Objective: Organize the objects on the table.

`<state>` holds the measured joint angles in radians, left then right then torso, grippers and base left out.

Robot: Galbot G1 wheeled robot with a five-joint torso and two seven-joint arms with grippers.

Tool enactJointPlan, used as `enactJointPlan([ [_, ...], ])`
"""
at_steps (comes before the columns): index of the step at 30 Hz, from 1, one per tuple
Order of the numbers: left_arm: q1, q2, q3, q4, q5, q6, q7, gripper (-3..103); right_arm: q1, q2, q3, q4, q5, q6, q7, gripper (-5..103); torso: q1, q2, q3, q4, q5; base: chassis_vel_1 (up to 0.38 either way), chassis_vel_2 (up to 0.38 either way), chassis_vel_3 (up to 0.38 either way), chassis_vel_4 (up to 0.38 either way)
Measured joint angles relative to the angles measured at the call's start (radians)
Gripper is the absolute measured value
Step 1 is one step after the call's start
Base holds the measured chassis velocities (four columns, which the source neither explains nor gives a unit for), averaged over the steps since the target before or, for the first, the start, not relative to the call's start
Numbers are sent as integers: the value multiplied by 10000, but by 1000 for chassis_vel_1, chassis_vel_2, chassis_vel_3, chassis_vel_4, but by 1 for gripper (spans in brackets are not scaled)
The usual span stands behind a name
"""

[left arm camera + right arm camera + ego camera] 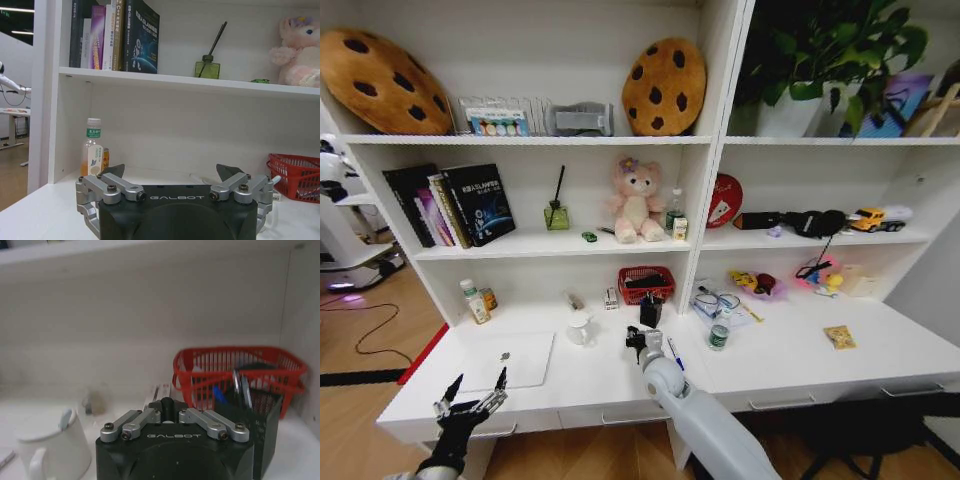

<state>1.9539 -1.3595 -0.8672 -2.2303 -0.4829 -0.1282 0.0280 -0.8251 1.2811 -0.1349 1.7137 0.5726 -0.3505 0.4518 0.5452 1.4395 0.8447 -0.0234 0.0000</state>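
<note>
A silver-white laptop (510, 360) lies closed on the left of the white table (790, 350). My left gripper (477, 384) hangs open just in front of the laptop's near edge, nothing between its fingers (115, 172). My right gripper (638, 341) is shut over the table's middle, between a white mug (579, 328) and a blue pen (674, 353) lying flat. I see nothing in its closed fingertips (167, 404). A black mesh pen holder (651, 310) with pens stands just beyond it. A green-and-silver can (719, 336) stands to the right. A tiny green toy car (589, 237) sits on the shelf above.
A red basket (645, 283) stands against the back wall behind the pen holder (250, 415). A bottle (475, 302) stands at the back left, books and a pink teddy (637, 200) on the shelf above. Small clutter and a snack packet (839, 337) lie on the right.
</note>
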Motion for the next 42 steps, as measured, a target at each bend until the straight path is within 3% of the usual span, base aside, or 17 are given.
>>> enactJointPlan([
  [4, 0, 0, 0, 0, 0, 0, 0, 100, 452, 129, 427, -512, -1063, 817, -814, 11, -1, 2, 0, 0, 0, 0, 0, 0, 0],
  [6, 0, 0, 0, 0, 0, 0, 0, 100, 1057, 300, 925, -1646, -2139, 1735, -1469, 11, 0, 2, -1, 1, -1, 0, 0, 0, 0],
  [7, 0, 0, 0, 0, 0, 0, 0, 100, 1057, 300, 925, -1646, -2139, 1735, -1469, 11, 0, 2, -1, 1, -1, 0, 0, 0, 0],
  [9, 0, 0, 0, 0, 0, 1, 0, 100, 1618, 438, 1356, -2800, -2869, 2422, -1806, 11, 1, 1, 0, -1, 0, 0, 0, 0, 0],
  [21, 0, 0, 0, 0, 0, 0, 0, 100, 2707, 721, 1198, -5660, -3388, 4353, -2528, 11, -2, 3, -1, -1, 0, 0, 0, 0, 0],
  [29, 0, 0, 0, 0, 0, 0, 0, 100, 2872, 1106, 1153, -6643, -3526, 4903, -2576, 11, -2, 3, -1, -1, -1, 0, 0, 0, 0],
  [36, 0, 0, 0, 0, 0, 0, 0, 100, 2651, 1205, 1194, -6566, -3874, 4953, -2544, 8, -1, 3, -1, -1, 0, 0, 0, 0, 0],
  [38, 0, 0, 0, 0, 0, 0, 0, 100, 2445, 1101, 1237, -6109, -4004, 4821, -2458, 18, -2, 3, -2, -1, -1, 0, 0, 0, 0],
  [40, 0, 0, 0, 0, 0, 0, 0, 100, 2349, 1042, 1241, -5881, -4045, 4773, -2388, 18, -2, 3, -2, 0, -1, 0, 0, 0, 0],
  [42, 0, 0, 0, 0, 0, 0, 0, 100, 2076, 852, 1263, -5121, -4051, 4489, -2162, 29, -3, 4, -2, 0, -1, 0, 0, 0, 0],
])
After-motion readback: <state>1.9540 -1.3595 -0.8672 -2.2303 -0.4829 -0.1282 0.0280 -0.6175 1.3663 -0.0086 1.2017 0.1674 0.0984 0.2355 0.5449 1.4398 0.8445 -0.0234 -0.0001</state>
